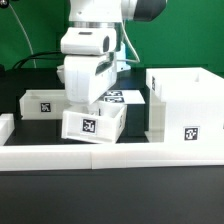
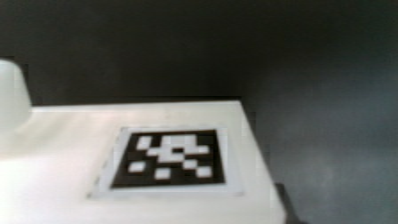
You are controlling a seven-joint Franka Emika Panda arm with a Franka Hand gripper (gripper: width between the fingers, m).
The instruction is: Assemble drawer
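Note:
A small white drawer tray (image 1: 95, 123) with a square tag on its near face hangs tilted under my gripper (image 1: 92, 100), just above the table. The fingers reach down into the tray's back part and seem closed on its wall; their tips are hidden. In the wrist view the tray's tagged face (image 2: 173, 157) fills the lower half, very close, with a rounded white knob (image 2: 9, 95) at the edge. A second small tray (image 1: 45, 102) sits at the exterior view's left. The large open boxy shell (image 1: 185, 100) stands at the exterior view's right.
A long low white border wall (image 1: 110, 156) runs along the front. The marker board (image 1: 122, 97) lies flat behind the held tray, between it and the shell. The table surface (image 2: 302, 60) is dark. A short white wall piece (image 1: 5, 125) is at the far left.

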